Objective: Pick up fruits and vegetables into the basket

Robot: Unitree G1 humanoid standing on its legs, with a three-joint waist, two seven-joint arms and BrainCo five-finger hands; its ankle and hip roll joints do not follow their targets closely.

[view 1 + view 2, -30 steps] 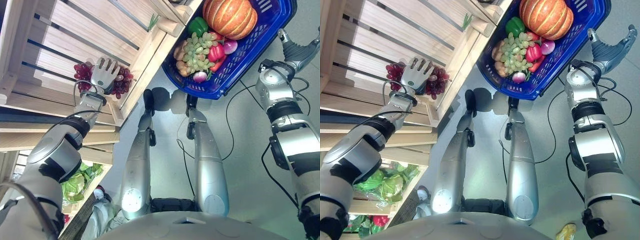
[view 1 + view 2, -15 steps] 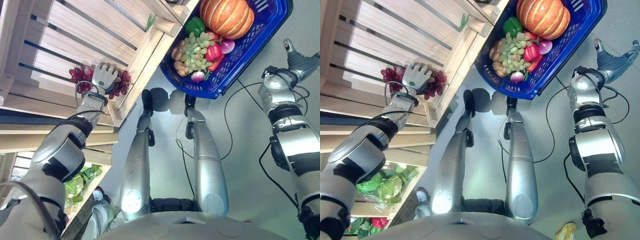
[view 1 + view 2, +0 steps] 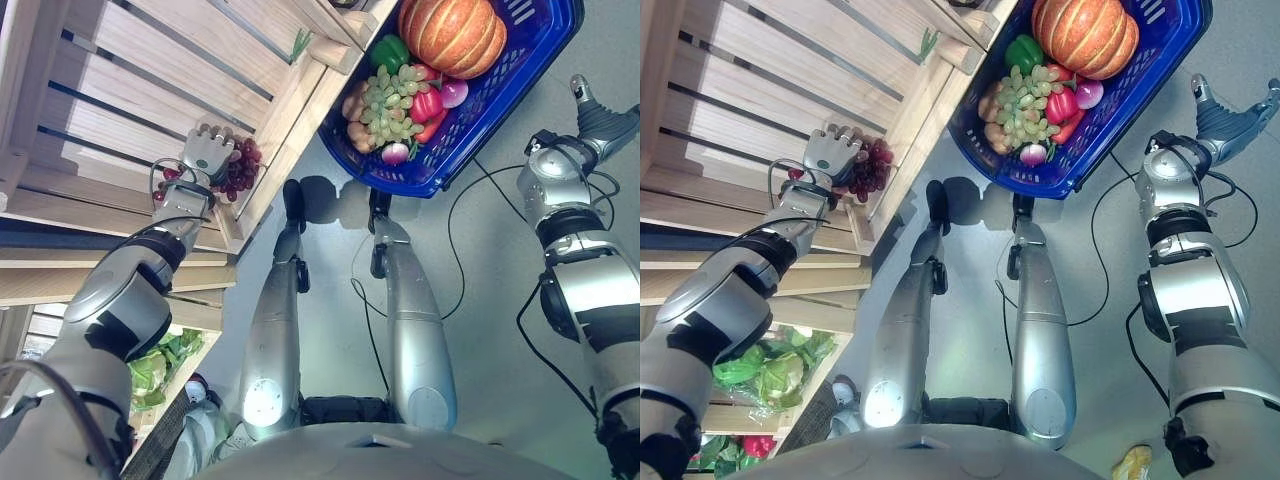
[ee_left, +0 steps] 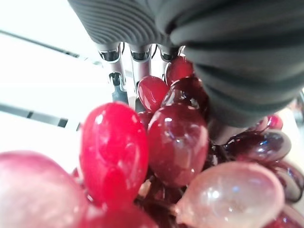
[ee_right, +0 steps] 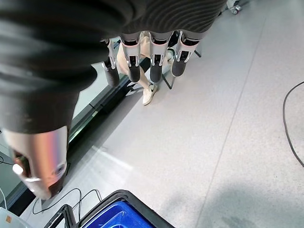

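Fingers of left hand (image 3: 205,152) curled round bunch of dark red grapes (image 3: 240,168) on pale wooden slatted shelf (image 3: 120,90). Right hand (image 3: 1225,108) beside blue plastic basket (image 3: 500,105), fingers relaxed, empty. Basket already holds orange pumpkin (image 3: 455,35), green grapes (image 3: 390,100), peppers; red grapes remain.

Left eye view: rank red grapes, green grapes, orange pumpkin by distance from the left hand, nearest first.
1. Dark red grape bunch: in the wooden crate, under the left hand, whose fingers curl on it.
2. Green grape bunch: in the blue plastic basket, near its crate-side edge.
3. Ribbed orange pumpkin: at the basket's far end.
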